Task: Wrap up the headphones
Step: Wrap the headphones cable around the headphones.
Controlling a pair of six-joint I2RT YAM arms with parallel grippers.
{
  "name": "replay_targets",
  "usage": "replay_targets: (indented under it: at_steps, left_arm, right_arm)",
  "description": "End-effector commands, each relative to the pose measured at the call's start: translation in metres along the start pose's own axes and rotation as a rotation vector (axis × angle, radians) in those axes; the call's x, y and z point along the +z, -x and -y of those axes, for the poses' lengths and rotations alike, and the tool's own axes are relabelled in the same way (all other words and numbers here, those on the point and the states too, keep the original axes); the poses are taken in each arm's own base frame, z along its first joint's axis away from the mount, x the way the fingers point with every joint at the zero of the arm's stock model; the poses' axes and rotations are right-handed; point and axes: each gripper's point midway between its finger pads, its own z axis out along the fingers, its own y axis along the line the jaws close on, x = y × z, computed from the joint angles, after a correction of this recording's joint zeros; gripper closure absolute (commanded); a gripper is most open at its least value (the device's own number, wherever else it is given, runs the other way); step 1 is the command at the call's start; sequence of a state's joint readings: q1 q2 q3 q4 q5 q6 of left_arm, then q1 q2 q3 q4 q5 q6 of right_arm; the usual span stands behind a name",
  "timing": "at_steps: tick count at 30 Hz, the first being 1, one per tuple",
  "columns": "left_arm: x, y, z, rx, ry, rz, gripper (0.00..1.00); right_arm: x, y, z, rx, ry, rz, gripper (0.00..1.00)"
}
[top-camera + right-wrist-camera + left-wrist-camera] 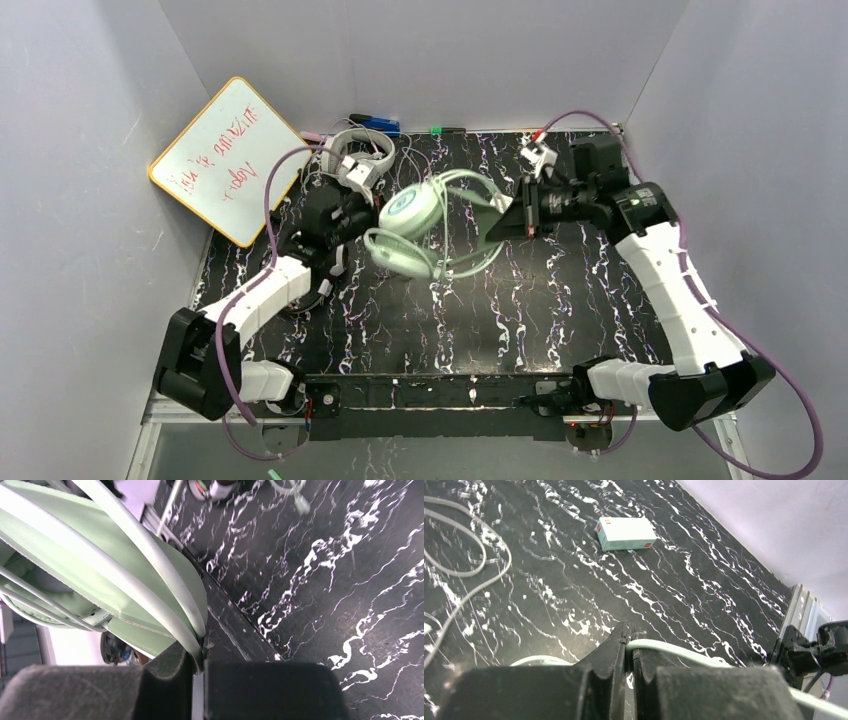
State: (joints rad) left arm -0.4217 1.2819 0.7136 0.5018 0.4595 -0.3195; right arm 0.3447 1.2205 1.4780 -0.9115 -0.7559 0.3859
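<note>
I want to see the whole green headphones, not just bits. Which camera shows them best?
The top external view: the green headphones show whole there, from end to end. The left wrist view shows only their pale cable; the right wrist view, just a close-up slice of the band.

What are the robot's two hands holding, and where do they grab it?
The left gripper pinches a pale cable partway along it. The right gripper pinches the mint-green headphones by the headband.
</note>
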Motion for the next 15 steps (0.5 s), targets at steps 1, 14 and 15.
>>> replay_targets:
  at_steps: [1, 14, 15]
  left_arm:
    - [-0.011, -0.004, 0.000, 0.129, -0.052, -0.207, 1.00]
    - [-0.021, 0.014, -0.030, 0.236, 0.079, -0.411, 0.97]
    - [-0.022, 0.016, -0.034, 0.230, 0.115, -0.411, 0.97]
  right_arm:
    - [0.016, -0.042, -0.024, -0.174, 0.203, -0.139, 0.99]
    - [0.064, -0.076, 0.072, -0.349, -0.353, -0.293, 0.99]
    - [0.063, -0.072, 0.077, -0.344, -0.391, -0.280, 0.99]
